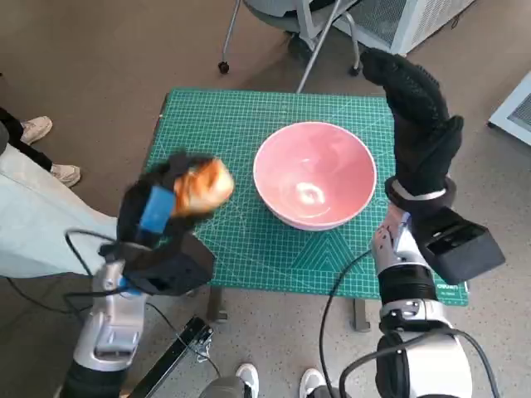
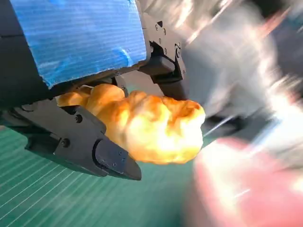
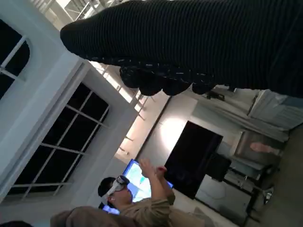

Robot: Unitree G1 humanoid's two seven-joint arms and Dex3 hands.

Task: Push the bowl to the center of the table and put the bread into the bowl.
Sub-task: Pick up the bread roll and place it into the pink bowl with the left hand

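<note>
**Bread in hand, bowl waiting at mid-table**

Our left hand (image 1: 158, 211) holds the bread (image 1: 202, 186) lifted above the left part of the tabletop (image 1: 207, 116). In the left wrist view the black fingers (image 2: 80, 142) are clamped under and around the golden, knobbly loaf (image 2: 151, 127), so the hold looks firm. The pink bowl (image 1: 314, 172) sits roughly at the middle of the green mat, just beside the bread in the head view but not under it. We judge the push to be done and the carry to be the step in hand.

Our right hand (image 1: 419, 124) is raised beside the bowl's right edge, fingers extended and holding nothing; its wrist camera looks away across the room at a seated person (image 3: 128, 201).

To do this well, we should bring the bread across until it hangs over the bowl's hollow, well inside the rim, before loosening the grip. Lowering it close to the inside first should keep the light loaf from bouncing out. We must clear the near rim on the way, since a knock could slide the bowl off centre. The right hand can stay clear.
</note>
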